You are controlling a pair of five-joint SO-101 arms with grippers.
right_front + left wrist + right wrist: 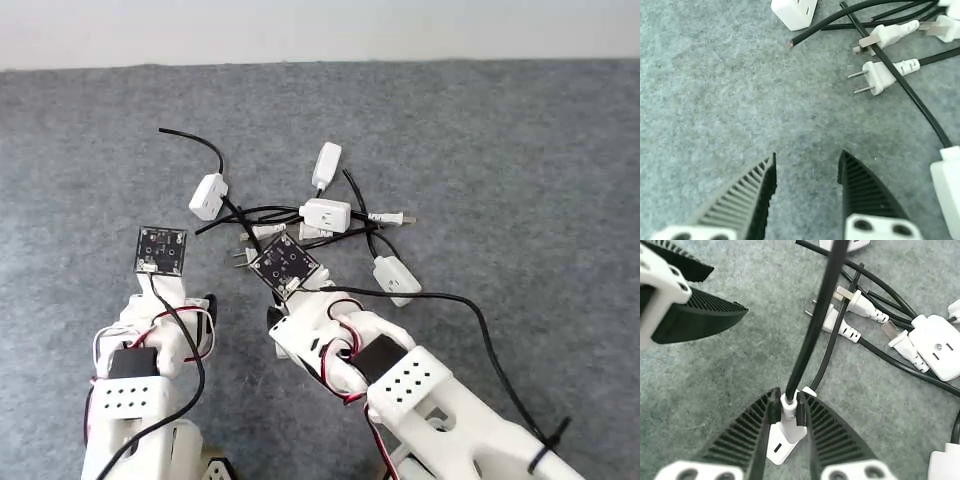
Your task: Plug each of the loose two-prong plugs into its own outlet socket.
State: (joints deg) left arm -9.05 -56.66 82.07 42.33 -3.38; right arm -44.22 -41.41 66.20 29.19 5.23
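My right gripper (788, 399) is shut on a white plug (785, 437) with a thick black cord; its prongs are hidden. It hovers low over the grey carpet, close beside my left gripper (807, 162), which is open over bare carpet with nothing between its fingers. Ahead of both lie loose white two-prong plugs (881, 75) (841, 326) (902, 342) tangled in black cords. White outlet blocks lie beyond: one at the left (208, 196), one at the back (326, 165), one in the middle (325, 213) (939, 346) and one at the right (397, 278).
Black cords (262, 212) cross between the outlets and plugs, and one cut cord end (792, 43) points at the left gripper. The right arm's own black cable (480, 320) loops over the carpet to the right. Grey carpet (520, 160) spreads around the pile.
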